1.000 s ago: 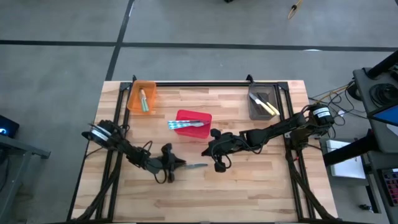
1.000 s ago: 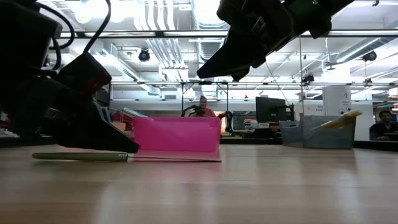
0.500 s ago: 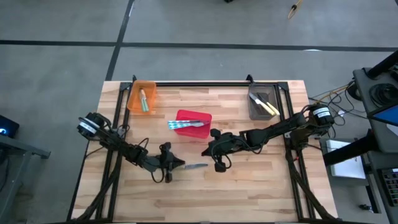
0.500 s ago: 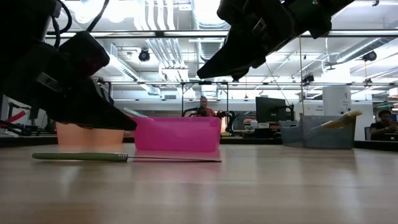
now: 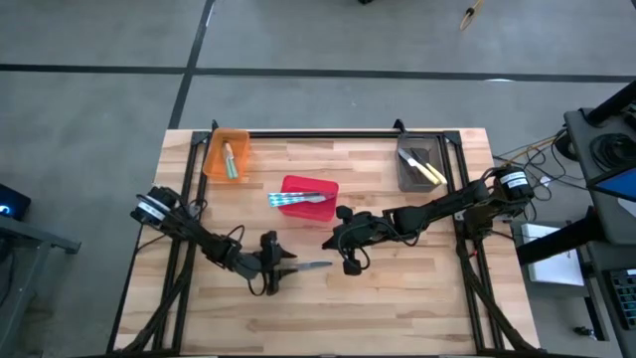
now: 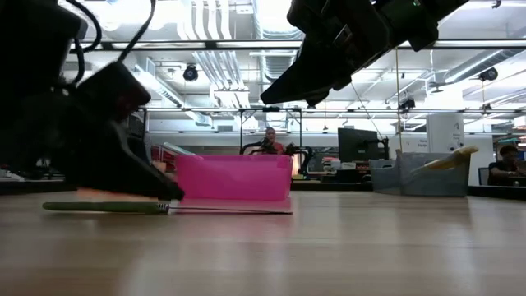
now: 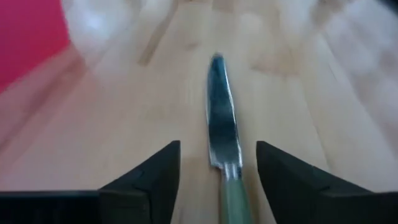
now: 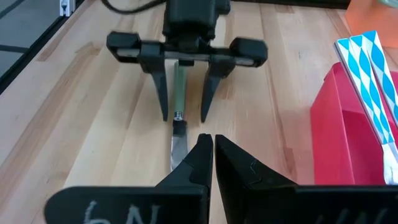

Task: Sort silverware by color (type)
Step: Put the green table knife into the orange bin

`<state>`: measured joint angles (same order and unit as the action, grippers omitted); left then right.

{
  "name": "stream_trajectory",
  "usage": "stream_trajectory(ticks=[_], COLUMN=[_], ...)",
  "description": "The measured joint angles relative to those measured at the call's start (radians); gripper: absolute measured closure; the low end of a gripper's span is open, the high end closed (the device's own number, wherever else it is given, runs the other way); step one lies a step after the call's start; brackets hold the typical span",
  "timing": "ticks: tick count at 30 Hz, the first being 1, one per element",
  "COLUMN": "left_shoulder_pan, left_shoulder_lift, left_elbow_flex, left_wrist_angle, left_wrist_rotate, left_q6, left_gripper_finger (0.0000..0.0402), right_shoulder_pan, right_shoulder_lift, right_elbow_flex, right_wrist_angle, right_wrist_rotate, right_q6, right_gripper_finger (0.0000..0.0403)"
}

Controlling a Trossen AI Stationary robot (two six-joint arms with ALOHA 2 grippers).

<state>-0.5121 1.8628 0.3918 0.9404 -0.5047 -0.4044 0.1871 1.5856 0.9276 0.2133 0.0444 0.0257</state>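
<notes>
left gripper (image 8: 183, 93) low over table (image 5: 417, 298), fingers spread either side of green-handled knife (image 5: 310, 265), not clamped yet. right gripper (image 5: 347, 261) just beside, fingers closed, empty. sorted so far: green pieces in orange bin (image 5: 227, 154), blue in red bin (image 5: 309, 196), yellow in grey bin (image 5: 419, 165). knife looks last loose piece. bin counts hard to read.

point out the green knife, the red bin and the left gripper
green knife (image 8: 179, 93), right wrist view, on its green handle
red bin (image 5: 320, 186), high view, on its far rim
left gripper (image 8: 184, 109), right wrist view, between its open fingertips, straddling the knife
</notes>
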Motion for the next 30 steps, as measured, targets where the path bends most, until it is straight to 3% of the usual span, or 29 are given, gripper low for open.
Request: stream_trajectory(ticks=[8, 11, 18, 30], left_shoulder_pan=[-0.013, -0.015, -0.016, -0.018], left_shoulder_lift=[0.07, 0.075, 0.075, 0.048], left_elbow_flex=[0.002, 0.001, 0.001, -0.003], left_wrist_angle=[0.026, 0.015, -0.022, -0.016], left_wrist_rotate=[0.013, -0.006, -0.027, -0.029], left_q6=[-0.024, -0.024, -0.035, -0.068], left_gripper_finger=[0.0222, 0.0253, 0.037, 0.0374], right_shoulder_pan=[0.0, 0.0, 0.0, 0.0], right_shoulder_lift=[0.0, 0.0, 0.0, 0.0], right_elbow_flex=[-0.001, -0.001, -0.001, -0.001], right_wrist_angle=[0.001, 0.001, 0.001, 0.0], right_wrist_rotate=[0.0, 0.0, 0.0, 0.0], right_q6=[0.0, 0.0, 0.0, 0.0], right_gripper_finger=[0.0394, 0.0394, 0.0394, 0.0394])
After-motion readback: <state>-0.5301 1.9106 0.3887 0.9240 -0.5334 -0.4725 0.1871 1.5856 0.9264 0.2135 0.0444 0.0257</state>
